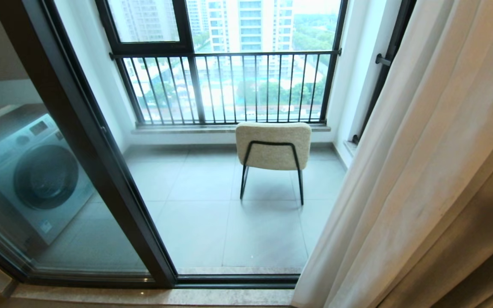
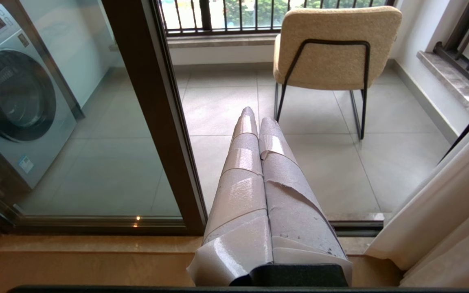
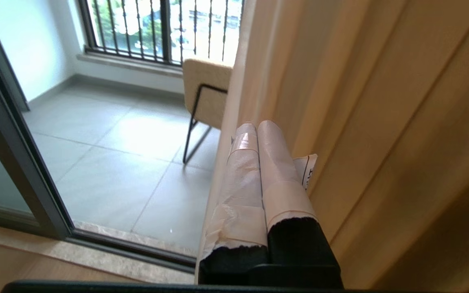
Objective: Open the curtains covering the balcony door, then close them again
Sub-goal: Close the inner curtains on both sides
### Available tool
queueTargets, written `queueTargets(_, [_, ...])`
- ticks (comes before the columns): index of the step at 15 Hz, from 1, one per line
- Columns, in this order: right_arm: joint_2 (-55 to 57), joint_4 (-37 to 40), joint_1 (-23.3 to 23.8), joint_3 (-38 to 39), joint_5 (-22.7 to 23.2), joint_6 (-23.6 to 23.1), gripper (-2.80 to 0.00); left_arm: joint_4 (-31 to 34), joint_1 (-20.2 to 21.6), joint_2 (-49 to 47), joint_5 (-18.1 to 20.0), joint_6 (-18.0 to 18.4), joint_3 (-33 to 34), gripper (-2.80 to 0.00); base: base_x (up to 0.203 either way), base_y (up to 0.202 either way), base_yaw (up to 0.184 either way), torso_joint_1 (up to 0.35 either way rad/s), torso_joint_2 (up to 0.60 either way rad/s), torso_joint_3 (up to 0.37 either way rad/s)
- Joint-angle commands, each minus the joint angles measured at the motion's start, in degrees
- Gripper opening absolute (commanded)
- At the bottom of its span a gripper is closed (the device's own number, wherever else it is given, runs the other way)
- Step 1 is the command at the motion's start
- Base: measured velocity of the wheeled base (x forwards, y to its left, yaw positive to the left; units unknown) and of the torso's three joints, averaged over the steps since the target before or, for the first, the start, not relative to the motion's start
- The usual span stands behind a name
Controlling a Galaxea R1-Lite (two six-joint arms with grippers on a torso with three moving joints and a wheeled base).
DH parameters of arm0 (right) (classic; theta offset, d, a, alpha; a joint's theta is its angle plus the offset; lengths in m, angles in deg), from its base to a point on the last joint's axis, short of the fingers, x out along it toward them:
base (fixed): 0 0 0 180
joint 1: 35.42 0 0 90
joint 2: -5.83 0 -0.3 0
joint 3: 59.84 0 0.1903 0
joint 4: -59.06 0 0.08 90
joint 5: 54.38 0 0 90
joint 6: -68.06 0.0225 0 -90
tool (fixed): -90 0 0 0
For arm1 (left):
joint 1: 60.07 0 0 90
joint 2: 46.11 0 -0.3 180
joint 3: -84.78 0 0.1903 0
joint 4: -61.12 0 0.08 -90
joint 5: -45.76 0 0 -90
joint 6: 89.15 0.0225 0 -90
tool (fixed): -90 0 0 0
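Both our tools are pinched closed: left tool (image 2: 255, 115) pointing straight ahead, right tool (image 3: 257, 127) too, tape-wrapped fingers (image 3: 277, 162) pressed together.

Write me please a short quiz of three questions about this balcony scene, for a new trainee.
1. True or false: the curtains hang gathered at the right side, and the doorway is uncovered.
2. Which thing stands behind the glass panel of the balcony door on the left? A) a washing machine B) a bicycle C) a ladder
3. Fill in: the chair on the balcony has its back towards the ____.

Key
1. True.
2. A.
3. Camera: it faces the railing. Also note that the left gripper and the right gripper are both shut and empty, and the right one is beside the curtain folds.
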Motion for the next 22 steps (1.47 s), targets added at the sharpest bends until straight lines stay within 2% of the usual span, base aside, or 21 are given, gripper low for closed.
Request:
queueTargets(1, [8.0,-0.6,0.4,-4.9,1.1,-0.1,-2.8,0.0,0.0,0.0,0.0,0.0,0.0,-2.8,0.0,0.0,0.0,0.0,0.0,0.0])
queueTargets(2, [11.2,-0.9,0.8,-7.8,2.0,-0.2,-1.27,0.0,0.0,0.0,0.0,0.1,0.0,-2.8,0.0,0.0,0.0,0.0,0.0,0.0])
queueTargets(3, [14.1,-1.5,1.3,-10.2,3.1,-0.2,0.0,0.0,0.0,0.0,0.0,0.0,0.0,-2.8,0.0,0.0,0.0,0.0,0.0,0.0])
queueTargets(7, [25.3,-6.9,3.3,-19.7,6.8,0.0,0.0,0.0,0.0,0.0,0.0,0.1,0.0,-2.8,0.0,0.0,0.0,0.0,0.0,0.0])
queueTargets(15, [42.3,-9.1,4.2,-39.1,10.4,0.2,0.0,0.0,0.0,0.0,0.0,0.1,0.0,-2.8,0.0,0.0,0.0,0.0,0.0,0.0])
queueTargets(22, [55.6,-11.3,4.2,-51.8,10.7,0.2,0.0,0.0,0.0,0.0,0.0,0.1,0.0,-2.8,0.0,0.0,0.0,0.0,0.0,0.0])
